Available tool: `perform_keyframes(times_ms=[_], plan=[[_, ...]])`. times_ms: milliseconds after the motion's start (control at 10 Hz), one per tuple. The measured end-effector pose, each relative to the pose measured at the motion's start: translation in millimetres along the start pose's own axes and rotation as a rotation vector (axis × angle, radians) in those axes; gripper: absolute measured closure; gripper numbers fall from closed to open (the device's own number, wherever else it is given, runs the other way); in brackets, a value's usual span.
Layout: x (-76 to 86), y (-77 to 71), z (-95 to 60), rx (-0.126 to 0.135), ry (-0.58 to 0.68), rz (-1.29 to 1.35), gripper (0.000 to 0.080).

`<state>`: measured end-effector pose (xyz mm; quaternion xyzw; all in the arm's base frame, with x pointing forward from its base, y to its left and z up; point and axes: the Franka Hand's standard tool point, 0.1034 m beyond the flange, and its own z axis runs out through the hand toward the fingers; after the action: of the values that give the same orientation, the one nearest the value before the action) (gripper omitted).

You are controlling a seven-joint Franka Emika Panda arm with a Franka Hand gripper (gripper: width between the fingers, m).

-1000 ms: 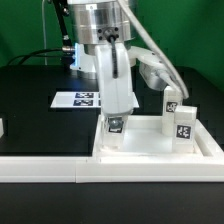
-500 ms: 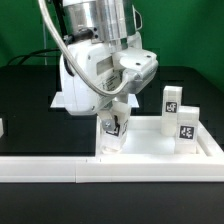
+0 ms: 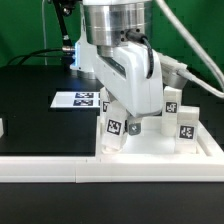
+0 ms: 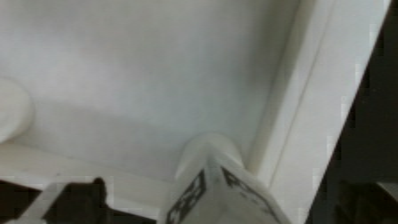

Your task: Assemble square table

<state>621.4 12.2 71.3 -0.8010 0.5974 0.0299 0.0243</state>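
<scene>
The square table's white slab (image 3: pixel 150 150) lies at the exterior view's right, against the front rail. One white tagged leg (image 3: pixel 120 130) stands upright in its near left corner, two tagged faces showing. My gripper (image 3: pixel 122 112) hangs straight over this leg, open, with the fingers either side of it. In the wrist view the leg (image 4: pixel 217 190) rises from the slab (image 4: pixel 143 80). One dark finger (image 4: pixel 75 203) stands well apart from it. Two more tagged legs (image 3: pixel 172 101) (image 3: pixel 185 125) stand at the slab's right side.
A long white rail (image 3: pixel 50 168) runs along the front. The marker board (image 3: pixel 80 99) lies on the black table behind the slab. A small white part (image 3: pixel 2 127) shows at the exterior view's left edge. Cables hang from the arm at upper right.
My wrist has twisted round above the corner leg, and the leg has turned with it, showing two tagged faces now. The jaws have opened off the leg.
</scene>
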Motion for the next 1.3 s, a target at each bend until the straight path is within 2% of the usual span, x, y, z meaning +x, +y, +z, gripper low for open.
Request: perform_keyframes(times_ms=[100,200,300,400,600,700,800,900,1000,1200,1300], plan=[[0.4,0.2,0.0,-0.001,0.001,-0.126,0.0151],[4.1,0.7,-1.2,-0.014,0.021,-0.284,0.0151],[11.4,-0.1,-3.9,-0.041,0.065,-0.569,0.0151],[19.4,-5.7,-5.2,-0.014,0.109,-0.788,0.0151],[17.7,-5.3,-4.7,-0.014,0.105,-0.735,0.0151],[17.6,-5.4,-4.7,-0.012,0.105,-0.706,0.0263],[17.1,-5.5,-4.6,-0.006,0.104,-0.612,0.0263],[17.1,-5.6,-4.6,-0.003,0.104,-0.555,0.0450],[17.1,-5.7,-4.7,-0.001,0.104,-0.517,0.0509],[18.0,-5.5,-4.4,0.008,0.103,-0.356,0.0509],[23.9,-4.1,-3.8,0.020,0.099,-0.232,0.0509]])
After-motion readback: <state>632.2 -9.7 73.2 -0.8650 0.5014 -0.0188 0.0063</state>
